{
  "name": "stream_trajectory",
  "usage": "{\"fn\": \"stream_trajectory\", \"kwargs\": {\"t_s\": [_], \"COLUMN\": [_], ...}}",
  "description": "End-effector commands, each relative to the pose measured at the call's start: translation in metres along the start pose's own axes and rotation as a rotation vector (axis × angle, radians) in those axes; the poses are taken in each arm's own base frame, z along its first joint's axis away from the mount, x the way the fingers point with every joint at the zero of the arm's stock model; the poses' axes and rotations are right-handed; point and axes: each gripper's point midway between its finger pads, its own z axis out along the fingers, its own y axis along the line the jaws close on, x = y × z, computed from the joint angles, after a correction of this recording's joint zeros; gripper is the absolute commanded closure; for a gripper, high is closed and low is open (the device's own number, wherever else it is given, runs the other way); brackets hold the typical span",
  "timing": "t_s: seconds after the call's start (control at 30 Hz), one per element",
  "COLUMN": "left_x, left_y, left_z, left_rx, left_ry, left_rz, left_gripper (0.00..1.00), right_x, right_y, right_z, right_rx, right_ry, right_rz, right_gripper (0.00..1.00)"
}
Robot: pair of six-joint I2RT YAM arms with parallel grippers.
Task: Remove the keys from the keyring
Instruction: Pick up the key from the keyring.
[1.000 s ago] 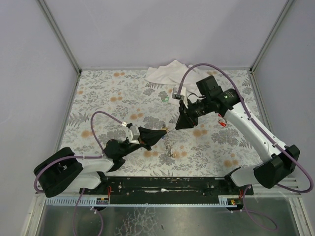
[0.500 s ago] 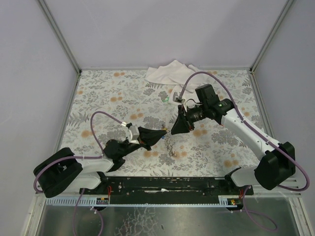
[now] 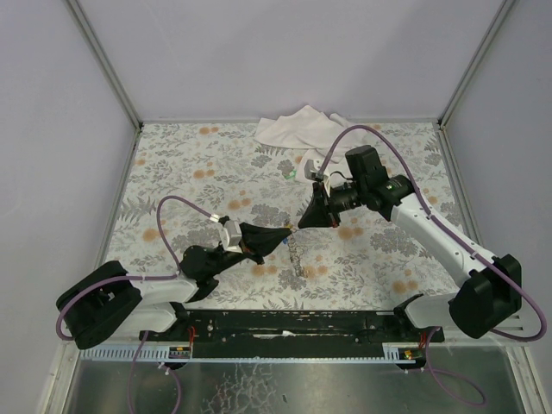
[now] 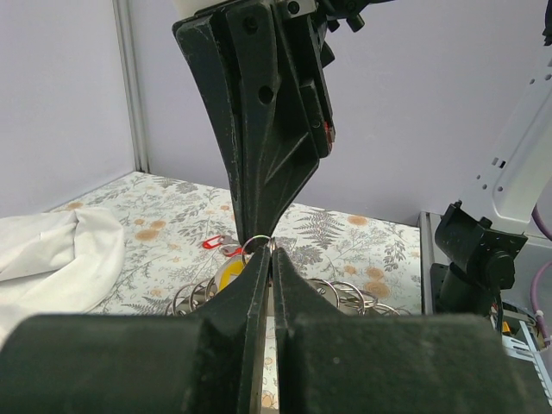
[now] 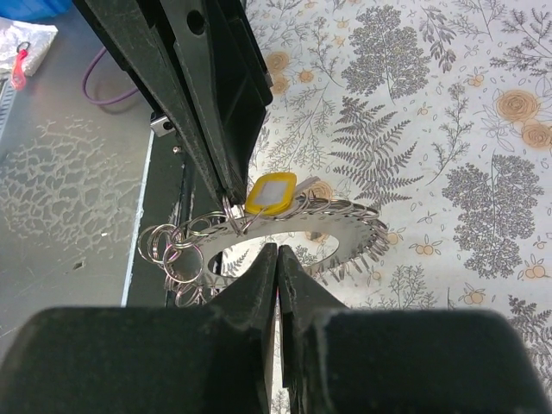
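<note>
The keyring [image 5: 345, 226] is a flat silvery plate with a hole in its middle, hung with many split rings. It dangles toward the table [image 3: 297, 254] in the top view. A yellow-tagged key [image 5: 270, 191] hangs at its far edge. My left gripper [image 4: 272, 252] is shut on one small split ring [image 4: 255, 241]. My right gripper [image 5: 278, 250] comes in from the opposite side, jaws shut. The plate's near band disappears behind its fingers [image 5: 250, 285]. In the top view the two grippers' tips nearly meet: left gripper [image 3: 288, 231], right gripper [image 3: 303, 226].
A crumpled white cloth [image 3: 297, 128] lies at the back edge of the flowered table [image 3: 172, 164], and also shows at the left [image 4: 52, 259] in the left wrist view. A loose red-tagged key [image 4: 211, 244] lies on the table behind the keyring, and a green one [image 3: 294, 172] sits near the cloth.
The right gripper moved left and down until its tips reached the left gripper's tip, and its jaws closed. The left gripper kept its hold and barely shifted.
</note>
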Motion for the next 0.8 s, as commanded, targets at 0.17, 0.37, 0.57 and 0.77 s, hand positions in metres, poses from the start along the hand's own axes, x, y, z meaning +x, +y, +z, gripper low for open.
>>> {"fn": "stream_trajectory", "kwargs": {"t_s": [0.17, 0.37, 0.57, 0.77], "left_x": [-0.03, -0.028, -0.028, -0.028], "left_y": [-0.002, -0.001, -0.001, -0.002], "left_z": [0.004, 0.004, 0.002, 0.003], "left_rx": [0.009, 0.008, 0.002, 0.008], "left_ry": [-0.115, -0.111, -0.109, -0.111], "left_rz": [0.026, 0.026, 0.025, 0.021], "left_gripper": [1.0, 1.0, 1.0, 1.0], "right_x": [-0.022, -0.027, -0.033, -0.028], "right_y": [0.023, 0.031, 0.041, 0.042], "right_z": [0.004, 0.002, -0.003, -0.001], "right_rx": [-0.084, -0.11, -0.134, -0.146], "right_ry": [-0.056, -0.061, -0.062, -0.061], "right_rz": [-0.105, -0.122, -0.151, -0.139], "right_gripper": [0.92, 0.92, 0.87, 0.82]}}
